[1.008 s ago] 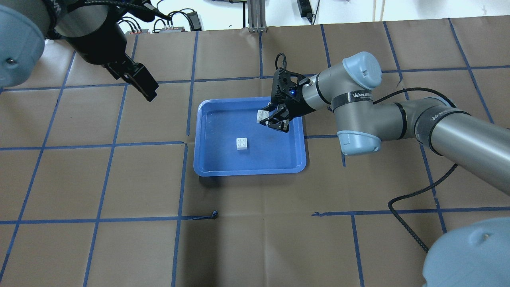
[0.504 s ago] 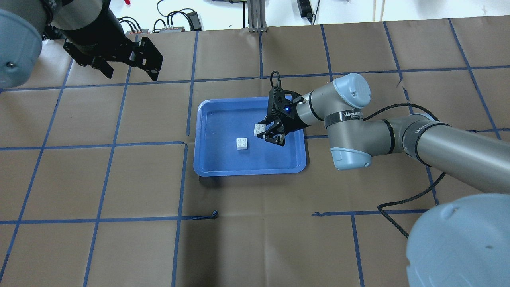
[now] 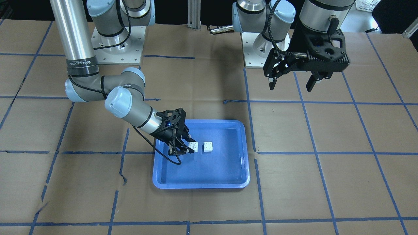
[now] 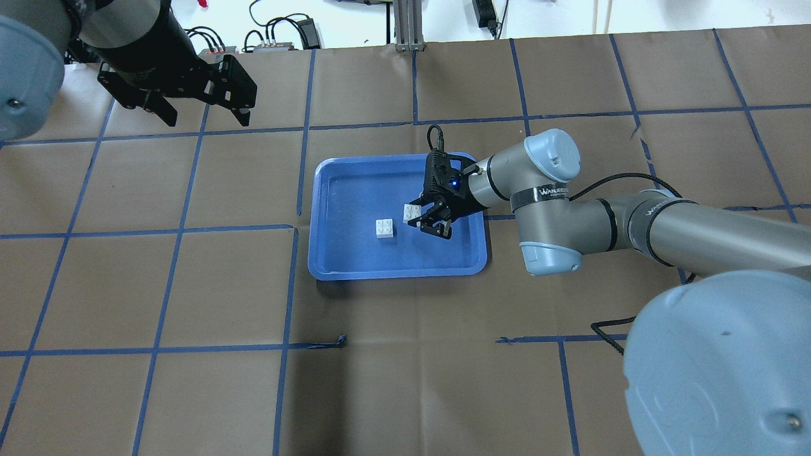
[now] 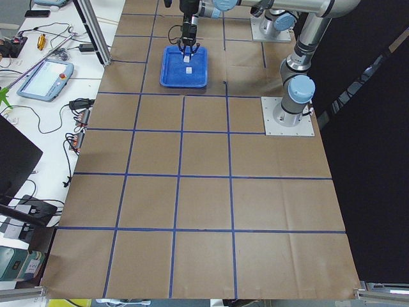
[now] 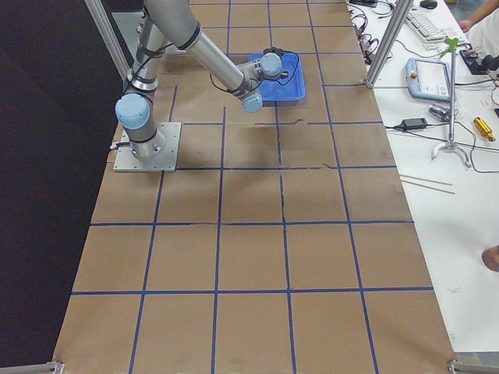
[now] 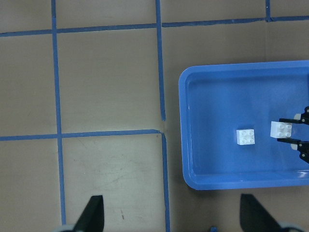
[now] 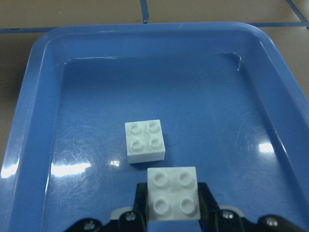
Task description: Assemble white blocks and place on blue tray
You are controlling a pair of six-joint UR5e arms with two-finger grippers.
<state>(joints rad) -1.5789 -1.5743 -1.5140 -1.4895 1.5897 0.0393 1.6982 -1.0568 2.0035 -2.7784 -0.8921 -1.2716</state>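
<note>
Front view, right claw (image 3: 185, 147): clamped on the held block (image 3: 194, 146), low over the tray (image 3: 199, 186), a little left of its middle; whether the block touches the floor I cannot tell.
Front view, loose block (image 3: 208, 147): studs up on the tray floor, just right of the held block, with a narrow gap between them.
Front view, left claw (image 3: 290, 85): fingers apart, empty, high over the table (image 3: 326, 163), well apart from the tray on the far right.
Overhead view, blocks: side by side, not stacked; joining is not yet done.
Side views, grip: too small to tell.
Left wrist view, tray: both blocks lie in its right part, a dark finger on either side of the held block.
Right wrist view, hold: the fingers press two opposite side walls, studs up but tilted; the loose block lies just ahead, slightly left.
Handling, judged: light, hard, stiff plastic with smooth walls that could slip or twist. Grip the flat sides and keep studs and underside free. The loose block may skate on the glossy floor, so press straight down.
</note>
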